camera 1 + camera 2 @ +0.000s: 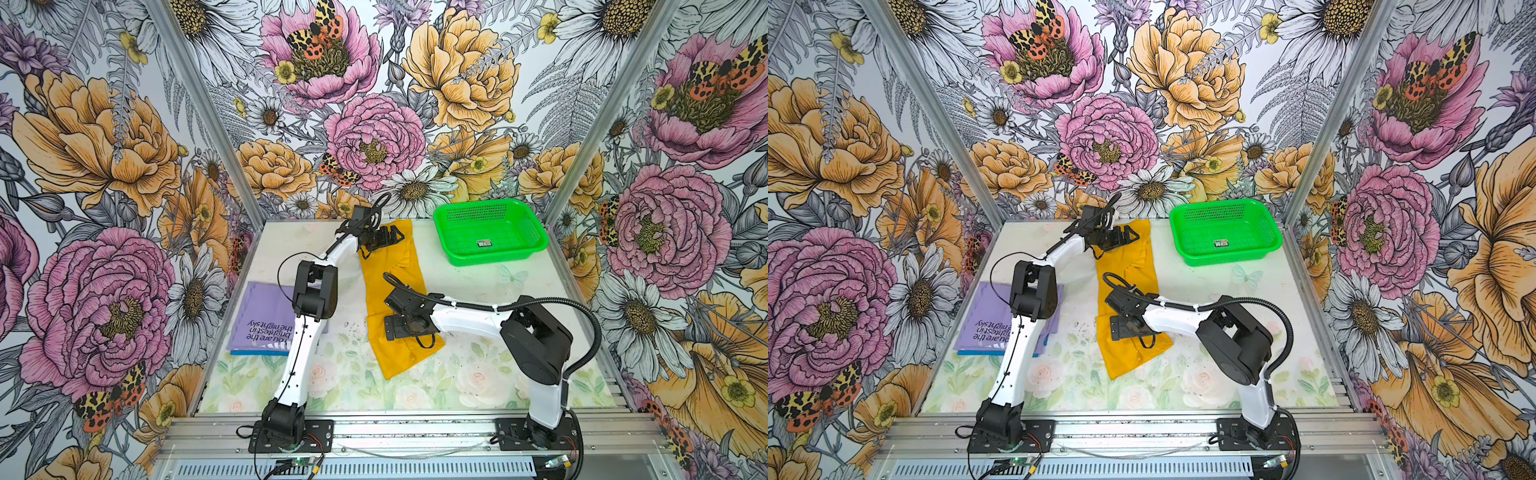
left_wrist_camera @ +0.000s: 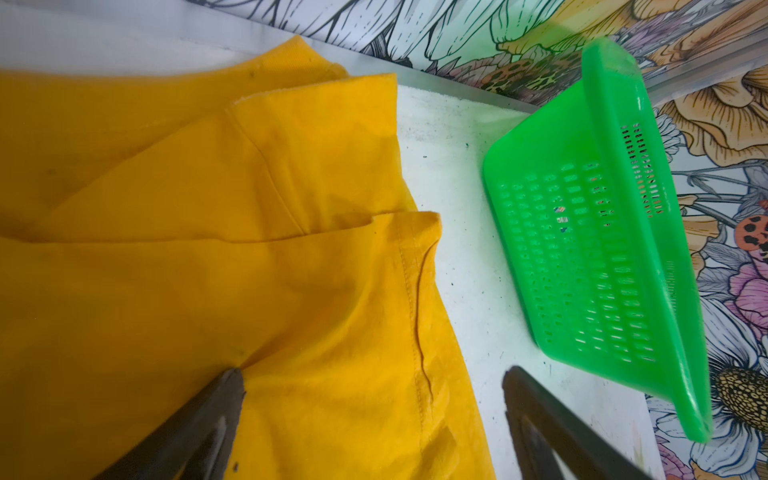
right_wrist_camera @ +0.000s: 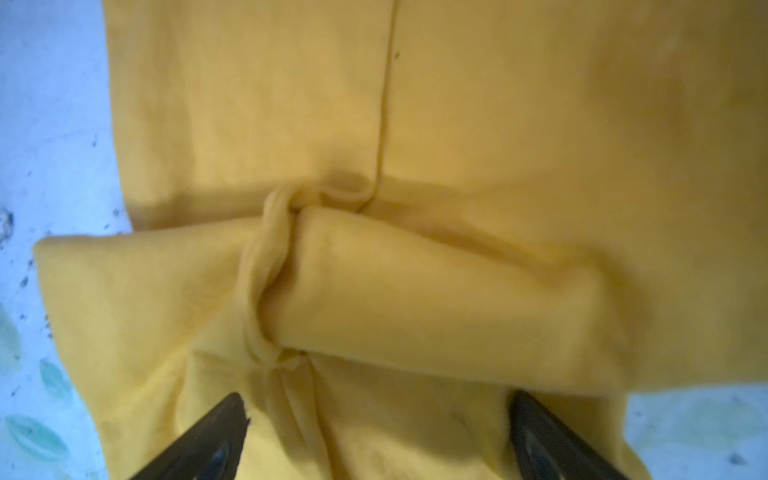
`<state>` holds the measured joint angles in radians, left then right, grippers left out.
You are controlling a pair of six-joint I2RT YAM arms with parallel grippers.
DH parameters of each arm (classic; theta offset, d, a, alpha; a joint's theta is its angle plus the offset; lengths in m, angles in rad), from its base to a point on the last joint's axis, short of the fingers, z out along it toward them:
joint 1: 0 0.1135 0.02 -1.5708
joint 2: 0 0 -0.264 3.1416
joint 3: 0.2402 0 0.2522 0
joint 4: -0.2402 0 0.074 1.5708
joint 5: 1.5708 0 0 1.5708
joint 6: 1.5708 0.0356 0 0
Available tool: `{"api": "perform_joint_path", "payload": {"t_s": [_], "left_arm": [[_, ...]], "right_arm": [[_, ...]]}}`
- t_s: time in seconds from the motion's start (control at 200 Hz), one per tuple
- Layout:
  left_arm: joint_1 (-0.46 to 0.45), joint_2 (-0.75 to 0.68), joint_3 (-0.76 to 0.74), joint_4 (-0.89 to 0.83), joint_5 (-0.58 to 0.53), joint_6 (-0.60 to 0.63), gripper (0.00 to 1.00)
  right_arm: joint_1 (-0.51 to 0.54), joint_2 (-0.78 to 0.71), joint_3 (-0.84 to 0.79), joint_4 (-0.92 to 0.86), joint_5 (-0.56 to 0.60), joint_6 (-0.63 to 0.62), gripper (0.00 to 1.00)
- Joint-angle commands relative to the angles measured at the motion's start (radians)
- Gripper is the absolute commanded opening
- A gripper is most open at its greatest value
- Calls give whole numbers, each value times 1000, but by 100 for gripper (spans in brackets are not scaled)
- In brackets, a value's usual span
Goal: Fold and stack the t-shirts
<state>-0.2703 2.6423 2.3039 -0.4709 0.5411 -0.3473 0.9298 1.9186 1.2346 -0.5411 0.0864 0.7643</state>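
Desk (image 1: 478,374): pale, smooth sheet with a faint floral print and dark specks.

Mustard-yellow t-shirt (image 1: 395,291): soft knit cloth, folded lengthwise into a long narrow strip. It lies on the desk centre and runs from 12 o'clock toward 6 o'clock with a slight bend at mid-length. The left wrist view shows overlapping flat layers and a double-stitched hem along one edge. The right wrist view shows a rolled ridge of cloth across the strip, pinched into a crease at its middle.

Left tool (image 2: 374,374): at the 12 o'clock end of the strip, jaws spread wide, gripping nothing. One finger is over the cloth, the other over bare desk. Contact cannot be told.

Right tool (image 3: 378,399): over the lower half of the strip, jaws spread wide on either side of the bunched cloth, gripping nothing.

Lavender t-shirt (image 1: 266,311): flat folded rectangle with dark printed text, at 9 o'clock, partly under the left arm. It lies on a blue t-shirt (image 1: 257,353), which shows only as a thin edge.

Green mesh basket (image 1: 490,232): rigid plastic, rectangular with rounded corners and slotted walls, at 1 o'clock, apart from the yellow cloth.
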Motion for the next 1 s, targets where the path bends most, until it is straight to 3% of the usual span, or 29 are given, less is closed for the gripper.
{"api": "perform_joint_path", "payload": {"t_s": [0.0,0.295,0.45,0.585,0.745,0.996], "left_arm": [[-12,-30,3,-17,23,30,99],[-24,-111,-37,-14,13,60,99],[-23,-133,-47,-15,35,54,99],[-27,-263,-141,-14,26,73,99],[-24,-520,-419,-23,-57,46,99],[-104,-1000,-1050,-23,-261,-24,99]], "right_arm": [[67,47,-111,-89,-180,76,99],[154,-91,-281,-90,-212,117,99],[156,-192,-296,-94,-204,96,100],[101,-356,-305,-97,-159,72,100],[-11,-475,-343,-117,-167,16,99],[-190,-532,-353,-173,-170,-112,100]]}}
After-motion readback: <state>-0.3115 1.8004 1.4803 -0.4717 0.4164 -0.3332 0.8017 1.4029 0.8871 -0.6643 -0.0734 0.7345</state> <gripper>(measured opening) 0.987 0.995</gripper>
